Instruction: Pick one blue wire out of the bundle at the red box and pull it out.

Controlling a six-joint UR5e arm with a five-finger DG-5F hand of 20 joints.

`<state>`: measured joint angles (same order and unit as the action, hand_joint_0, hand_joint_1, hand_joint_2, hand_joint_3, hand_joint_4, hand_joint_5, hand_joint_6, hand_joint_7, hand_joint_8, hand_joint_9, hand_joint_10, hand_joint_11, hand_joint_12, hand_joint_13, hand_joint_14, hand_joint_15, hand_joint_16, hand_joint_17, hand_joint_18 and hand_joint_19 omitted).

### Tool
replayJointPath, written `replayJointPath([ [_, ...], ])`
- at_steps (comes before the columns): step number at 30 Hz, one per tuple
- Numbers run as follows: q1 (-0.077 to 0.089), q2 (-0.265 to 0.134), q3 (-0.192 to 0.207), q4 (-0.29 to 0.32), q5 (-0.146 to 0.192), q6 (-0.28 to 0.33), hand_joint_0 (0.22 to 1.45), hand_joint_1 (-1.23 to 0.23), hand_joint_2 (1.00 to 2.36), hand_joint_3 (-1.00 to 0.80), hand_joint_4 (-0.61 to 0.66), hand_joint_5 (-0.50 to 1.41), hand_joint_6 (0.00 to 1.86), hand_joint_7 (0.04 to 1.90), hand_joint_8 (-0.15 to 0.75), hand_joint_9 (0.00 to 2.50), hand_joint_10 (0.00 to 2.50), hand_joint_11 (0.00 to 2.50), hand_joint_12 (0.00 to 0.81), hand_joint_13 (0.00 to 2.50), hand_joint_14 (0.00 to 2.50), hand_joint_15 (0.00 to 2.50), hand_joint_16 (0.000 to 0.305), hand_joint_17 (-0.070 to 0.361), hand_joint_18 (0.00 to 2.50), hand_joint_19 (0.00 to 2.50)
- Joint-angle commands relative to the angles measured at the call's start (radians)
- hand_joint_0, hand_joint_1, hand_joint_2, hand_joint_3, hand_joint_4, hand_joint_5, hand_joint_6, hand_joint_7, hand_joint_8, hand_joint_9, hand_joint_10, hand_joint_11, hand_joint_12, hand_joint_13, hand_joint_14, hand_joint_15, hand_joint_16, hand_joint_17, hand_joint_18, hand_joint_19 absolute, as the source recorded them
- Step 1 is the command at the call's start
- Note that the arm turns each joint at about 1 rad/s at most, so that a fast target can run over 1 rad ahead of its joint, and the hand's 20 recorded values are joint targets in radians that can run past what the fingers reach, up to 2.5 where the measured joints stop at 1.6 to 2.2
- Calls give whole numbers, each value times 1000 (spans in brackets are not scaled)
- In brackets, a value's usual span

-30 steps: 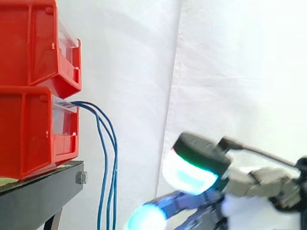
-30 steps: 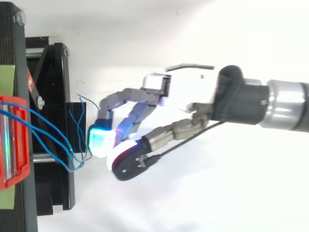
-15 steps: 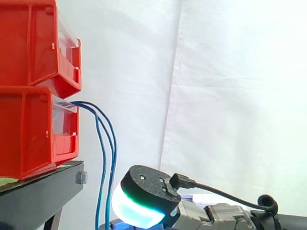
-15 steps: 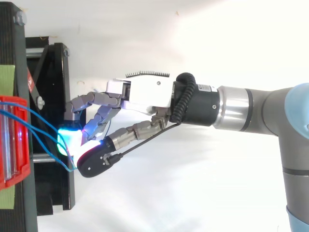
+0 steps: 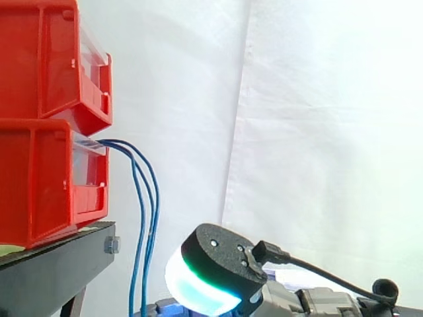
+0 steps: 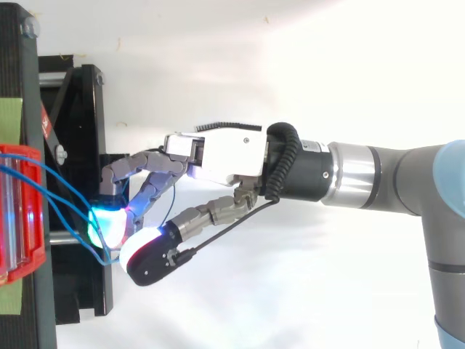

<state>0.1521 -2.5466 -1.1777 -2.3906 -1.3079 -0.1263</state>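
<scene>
Several thin blue wires [image 5: 156, 198] leave the lower red bin [image 5: 39, 185] and hang down past the front of the black stand [image 5: 59, 264]. From above they run from the red bin [image 6: 22, 218] to a bend [image 6: 109, 256] at my hand's fingertips. My hand [image 6: 225, 156] reaches in from the right. Its curled fingers and thumb are slightly apart, a cyan-glowing pad [image 6: 105, 222] near the white thumb pad [image 6: 138, 243], with a blue wire between them. In the side view the hand [image 5: 211, 277] sits low, just right of the hanging wires.
A second red bin [image 5: 39, 59] is stacked on the lower one. The black stand [image 6: 80, 131] lies under the fingers on the left. A white curtain [image 5: 317, 132] hangs behind, with open space to the right of the wires.
The hand came in leftward and dropped low, reaching the wires. Its finger and thumb pads have not yet closed at the wires, and in the last half second it shifted slightly back to the right.
</scene>
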Motion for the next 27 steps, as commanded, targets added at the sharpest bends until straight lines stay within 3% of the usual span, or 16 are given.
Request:
replayJointPath([
  [1,4,-1,-4,14,4,-10,468,-580,1000,-500,243,-119,533,1124,337,939,12,708,448,826,17,561,63,142,558,434],
  [8,9,-44,-13,113,27,-18,464,-588,1000,-500,240,-117,530,1127,329,949,10,698,436,790,16,507,64,143,447,303],
  [16,4,-55,-50,133,25,-18,480,-644,1000,-500,219,-116,528,1147,322,954,11,713,421,764,17,477,62,139,395,239],
  [20,7,-72,-48,182,27,-19,519,-719,1002,-471,164,-122,548,1141,315,943,15,713,413,757,16,484,59,133,388,241],
  [27,9,-86,-48,191,29,-29,554,-760,1004,-431,164,-149,638,1013,317,936,15,741,411,778,18,497,58,131,457,275],
])
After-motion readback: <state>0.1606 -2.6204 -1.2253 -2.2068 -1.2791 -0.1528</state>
